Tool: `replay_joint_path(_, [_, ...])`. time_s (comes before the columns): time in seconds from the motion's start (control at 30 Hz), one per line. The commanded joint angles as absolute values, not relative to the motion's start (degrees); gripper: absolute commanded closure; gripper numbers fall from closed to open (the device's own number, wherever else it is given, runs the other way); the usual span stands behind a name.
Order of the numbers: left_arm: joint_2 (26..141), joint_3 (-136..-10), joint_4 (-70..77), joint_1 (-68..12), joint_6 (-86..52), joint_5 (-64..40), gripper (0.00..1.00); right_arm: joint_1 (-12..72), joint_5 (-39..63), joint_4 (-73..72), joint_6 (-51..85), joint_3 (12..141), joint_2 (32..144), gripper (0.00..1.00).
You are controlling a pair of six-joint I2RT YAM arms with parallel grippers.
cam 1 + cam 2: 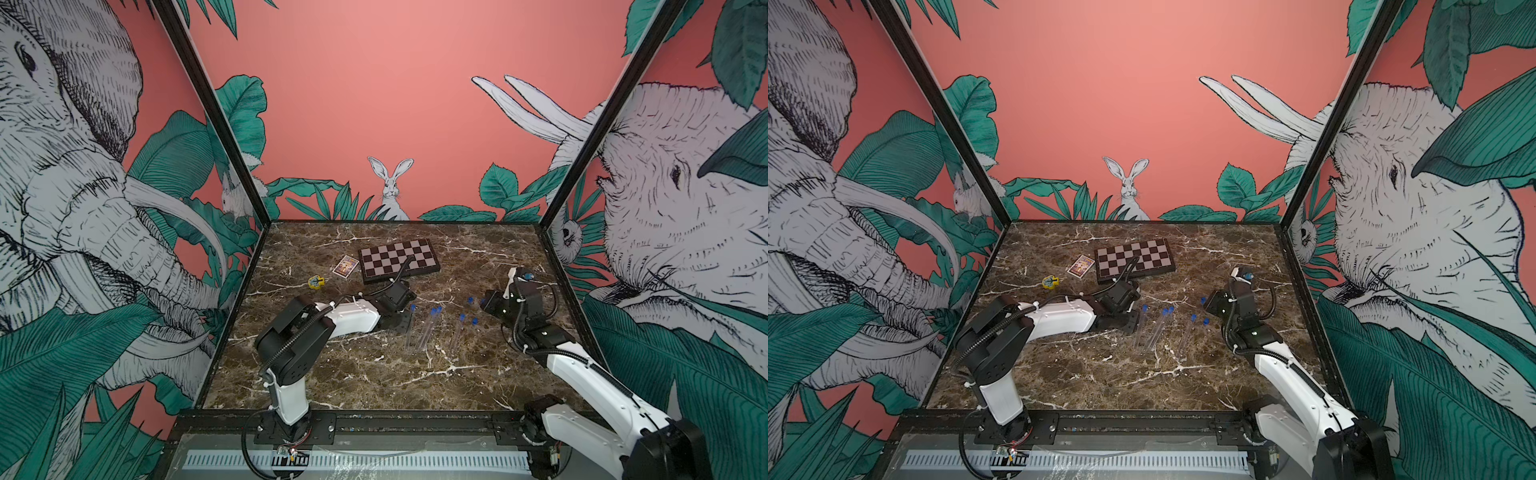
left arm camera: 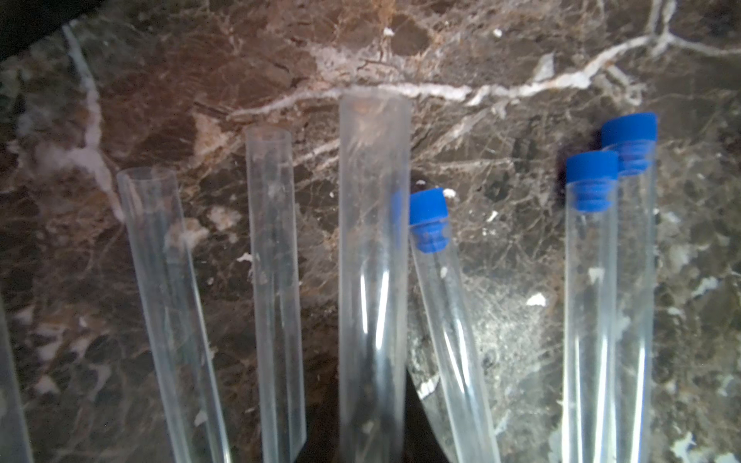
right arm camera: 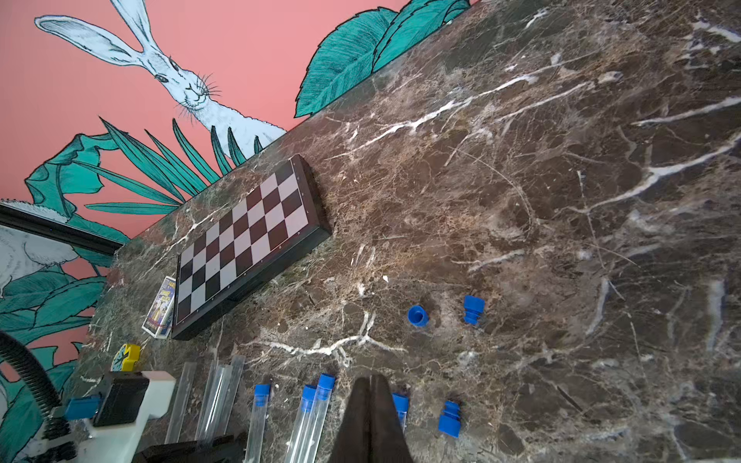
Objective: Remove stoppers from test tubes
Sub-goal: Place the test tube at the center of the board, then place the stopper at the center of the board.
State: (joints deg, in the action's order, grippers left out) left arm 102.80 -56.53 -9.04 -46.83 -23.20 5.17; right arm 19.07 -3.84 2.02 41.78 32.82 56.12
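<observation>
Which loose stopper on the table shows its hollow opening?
The loose stopper nearest the chessboard: it shows a round hollow mouth; the other two show ribbed sides.

Thin, clear test tubes (image 2: 272,280) are laid side by side on the brown worktop (image 2: 501,80), all pointing much the same way. Three are seen with open mouths, and one of them (image 2: 373,260) looks bigger and nearer in the left wrist view. Four more are shut with little bright blue stoppers (image 3: 262,389), and two of these are pressed close together. Three loose stoppers are lying apart from the tubes. One (image 3: 418,316) is turned so its hollow end shows, one (image 3: 474,309) is near it, and one (image 3: 449,419) lies just beside the last shut tube.
</observation>
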Motion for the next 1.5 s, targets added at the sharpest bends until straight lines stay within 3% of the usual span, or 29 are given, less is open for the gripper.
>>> replay_joint_path(0.0, [103.9,-56.4,-11.1,-47.0,-24.8,7.1,0.89,18.9,-3.8,0.7,42.0,31.9,55.5,1.00])
replay_joint_path(0.6, [104.3,-57.3,-13.6,-48.0,-25.7,10.1,0.72,19.0,-3.6,1.0,41.9,31.2,53.6,1.00])
replay_joint_path(0.97, [103.7,-57.5,-14.4,-48.2,-25.8,10.7,0.69,18.9,-3.4,1.5,41.3,31.7,53.2,1.00])
replay_joint_path(1.13, [100.4,-58.0,-13.3,-48.8,-24.4,9.9,0.60,18.9,-2.6,1.4,41.4,32.4,53.6,1.00])
replay_joint_path(1.47, [90.9,-65.3,-19.4,-51.6,-20.1,12.5,0.57,18.9,-0.9,1.8,41.8,33.7,53.6,1.00])
